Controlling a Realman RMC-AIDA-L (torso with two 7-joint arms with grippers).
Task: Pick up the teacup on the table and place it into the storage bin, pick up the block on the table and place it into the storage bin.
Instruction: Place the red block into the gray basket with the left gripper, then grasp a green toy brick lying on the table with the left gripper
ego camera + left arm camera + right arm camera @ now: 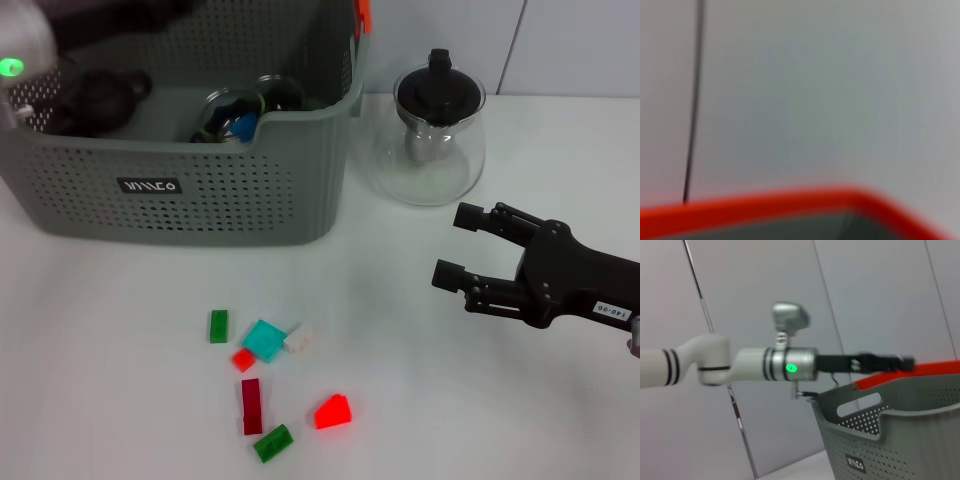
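Blocks [262, 385]: lay scattered on the table [450, 420] nearest you, none gripped.
Right gripper [452, 245]: hovered beside them, fingers spread wide and empty, likely staged for a block.
Storage bin [190, 205]: stood beyond; glassware, seemingly the teacup [228, 115], sat inside.
Left gripper [890, 361]: reached over the bin's rim; you cannot tell its opening.
Teapot [433, 135]: stood right of the bin.

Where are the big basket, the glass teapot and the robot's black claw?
storage bin [200, 205]: head view, front wall beside the logo label.
glass teapot [437, 150]: head view, its clear belly.
right gripper [458, 245]: head view, gap between its open fingers.
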